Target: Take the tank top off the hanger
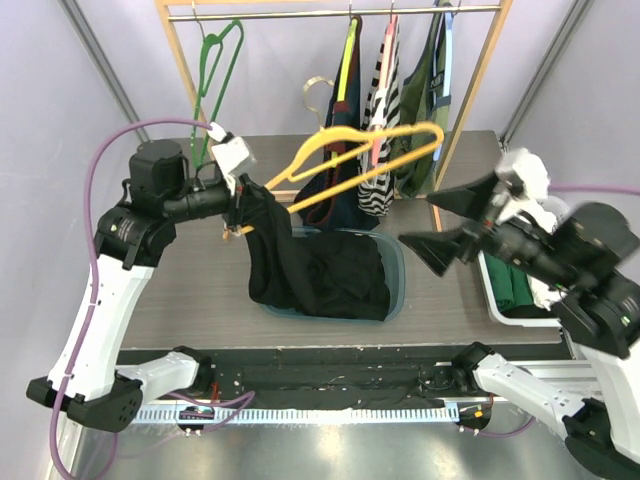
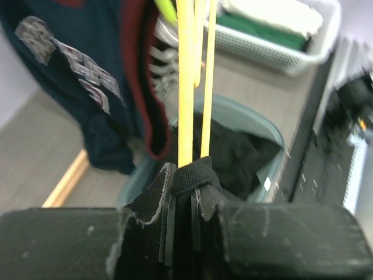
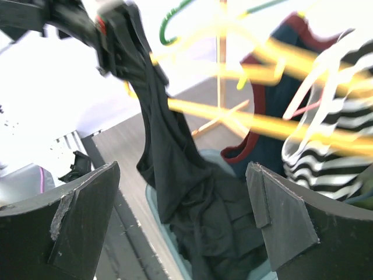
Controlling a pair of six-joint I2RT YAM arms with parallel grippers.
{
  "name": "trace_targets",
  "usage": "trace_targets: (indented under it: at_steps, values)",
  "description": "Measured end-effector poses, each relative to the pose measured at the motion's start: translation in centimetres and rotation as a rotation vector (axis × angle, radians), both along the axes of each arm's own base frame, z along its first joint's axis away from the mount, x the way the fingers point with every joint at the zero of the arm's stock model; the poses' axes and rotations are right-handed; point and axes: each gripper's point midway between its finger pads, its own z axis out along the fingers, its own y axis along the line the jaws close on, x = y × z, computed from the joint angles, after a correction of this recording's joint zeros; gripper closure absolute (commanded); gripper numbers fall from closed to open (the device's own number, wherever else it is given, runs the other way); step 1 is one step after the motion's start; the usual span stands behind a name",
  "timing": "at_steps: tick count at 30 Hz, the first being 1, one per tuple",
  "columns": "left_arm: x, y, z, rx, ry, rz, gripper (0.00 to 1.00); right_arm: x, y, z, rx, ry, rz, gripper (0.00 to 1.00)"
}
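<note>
Top external, left: the left gripper has its jaws together, clamped on a strap of the tank top and the low tip of the hanger.
Left wrist: black cloth and yellow bar are pinched together between the jaws; whether the strap loops the bar cannot be told.
Tank top: it hangs straight down from that grip, its lower part heaped in the bin at mid-table.
Hanger axis: it slants from the grip up and right toward the rack.
Right gripper: jaws wide apart, holding nothing, right of the bin and clear of hanger and cloth.
Key relation: the hanger's free end lies up and left of the right gripper, the only free arm; the cloth lies left and lower.
Room: there is open air over the bin, clothes on the rack crowd close behind the hanger, and a basket sits just beside the right arm.
</note>
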Motion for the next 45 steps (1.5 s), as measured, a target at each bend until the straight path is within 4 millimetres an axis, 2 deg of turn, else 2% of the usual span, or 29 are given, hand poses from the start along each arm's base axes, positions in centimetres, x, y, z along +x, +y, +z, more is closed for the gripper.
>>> trace_targets:
  at_steps: [4,6,8,14,19,23,27,32,34,35,37,38,40,41,42,45]
  values:
    - [-2.0,-0.4,-1.9,0.065,0.017,-0.115,1.00,-2.3,-1.5,2.3,0.007,-0.120,0.012,0.00]
    - [-3.2,-0.5,-2.2,0.078,0.007,-0.170,1.00,-2.6,-1.5,3.1,0.001,-0.162,0.022,0.00]
    - [-4.4,-0.5,-2.5,0.092,-0.004,-0.228,1.00,-2.2,-1.2,3.2,-0.018,-0.180,0.034,0.00]
    - [-7.1,-0.3,-3.8,0.133,-0.003,-0.352,1.00,0.6,1.4,0.9,-0.105,-0.105,0.087,0.00]
    - [-8.4,-0.2,-4.3,0.142,0.001,-0.409,1.00,1.9,3.5,-0.8,-0.148,-0.033,0.164,0.00]
    - [-9.1,-0.2,-4.4,0.138,0.009,-0.436,1.00,1.2,4.7,-1.6,-0.155,-0.002,0.257,0.02]
    - [-9.4,-0.2,-4.4,0.137,0.013,-0.444,1.00,-0.2,5.3,-2.2,-0.150,0.012,0.355,0.11]
    - [-9.4,-0.2,-4.4,0.140,0.005,-0.448,1.00,-1.4,6.1,-3.6,-0.142,0.046,0.456,0.17]
    - [-9.4,-0.2,-4.4,0.139,0.004,-0.448,1.00,-1.5,6.5,-4.1,-0.137,0.066,0.486,0.26]
    - [-9.3,-0.2,-4.4,0.138,0.004,-0.447,1.00,-1.6,6.7,-4.3,-0.130,0.077,0.500,0.37]
    - [-9.3,-0.2,-4.3,0.135,0.003,-0.446,1.00,-1.4,7.2,-4.6,-0.119,0.093,0.520,0.48]
    - [-9.3,-0.3,-4.3,0.132,0.004,-0.446,1.00,-1.3,7.3,-4.7,-0.115,0.100,0.525,0.62]
    - [-9.3,-0.3,-4.2,0.129,0.009,-0.444,1.00,-1.1,7.6,-4.8,-0.105,0.108,0.532,0.77]
    - [-9.2,-0.3,-4.3,0.131,0.011,-0.439,1.00,-1.2,7.8,-4.8,-0.100,0.118,0.542,0.92]
    - [-9.2,-0.2,-4.3,0.133,0.012,-0.437,1.00,-1.1,7.8,-4.7,-0.095,0.116,0.540,0.99]
    - [-9.0,-0.3,-4.3,0.132,0.008,-0.431,0.99,-1.0,7.7,-4.4,-0.085,0.104,0.521,0.99]
